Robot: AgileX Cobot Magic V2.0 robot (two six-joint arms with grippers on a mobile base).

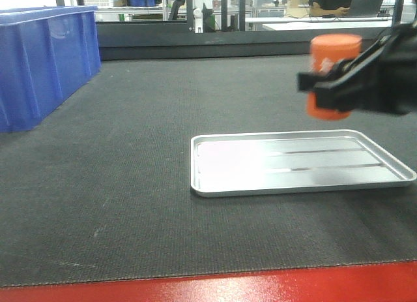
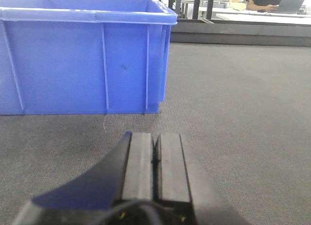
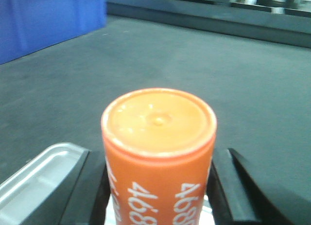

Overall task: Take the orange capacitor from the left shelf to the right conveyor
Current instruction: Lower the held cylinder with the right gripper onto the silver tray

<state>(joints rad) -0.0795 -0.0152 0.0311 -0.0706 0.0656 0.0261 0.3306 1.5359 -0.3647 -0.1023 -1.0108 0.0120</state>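
Left of the tray (image 1: 303, 164), near the bin (image 2: 82, 55), the left gripper (image 2: 156, 159) sat low with fingers pressed together, empty. The right gripper (image 1: 339, 83) clamped the capacitor (image 1: 333, 75) upright, hanging just above the tray's right rear corner, belt (image 1: 130, 184) beneath.

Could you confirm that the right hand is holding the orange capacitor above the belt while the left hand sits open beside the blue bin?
Not quite: the left hand is shut, its fingers pressed together in the left wrist view. The rest holds: the right hand grips the capacitor above the belt, the left one is near the blue bin.
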